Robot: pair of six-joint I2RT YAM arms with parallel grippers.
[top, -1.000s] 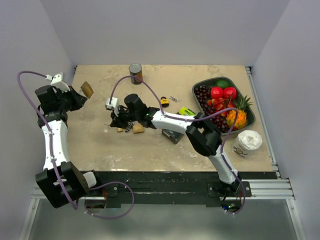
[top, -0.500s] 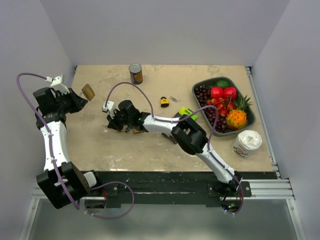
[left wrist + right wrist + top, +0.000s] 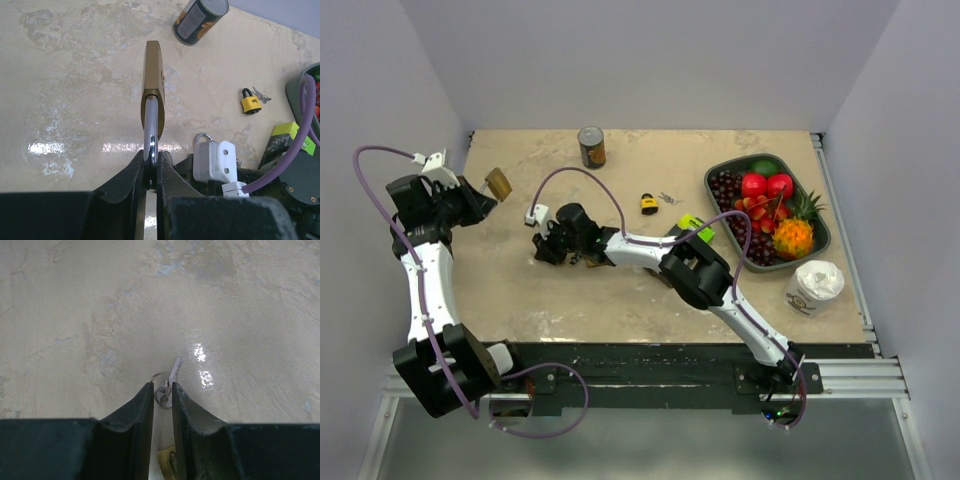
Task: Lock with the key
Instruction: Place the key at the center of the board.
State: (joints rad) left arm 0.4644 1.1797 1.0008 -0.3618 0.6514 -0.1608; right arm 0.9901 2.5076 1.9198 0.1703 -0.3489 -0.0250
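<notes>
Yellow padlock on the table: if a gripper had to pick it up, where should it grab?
Probably take the yellow padlock by its body, from above, fingers closing on its two straight side edges. It seems to lie flat, so those edges are exposed, while the thin shackle is harder to pinch and the keys lie beside it.

Surface: beige, marbled surface [image 3: 520,290]
Far edge: can [image 3: 591,146], upright
Middle: yellow padlock [image 3: 648,204], keys [image 3: 667,198] just beside it; green box [image 3: 694,226] nearby
Right edge: dark tray [image 3: 709,183] of fruit
Near right corner: white container [image 3: 814,285]
</notes>
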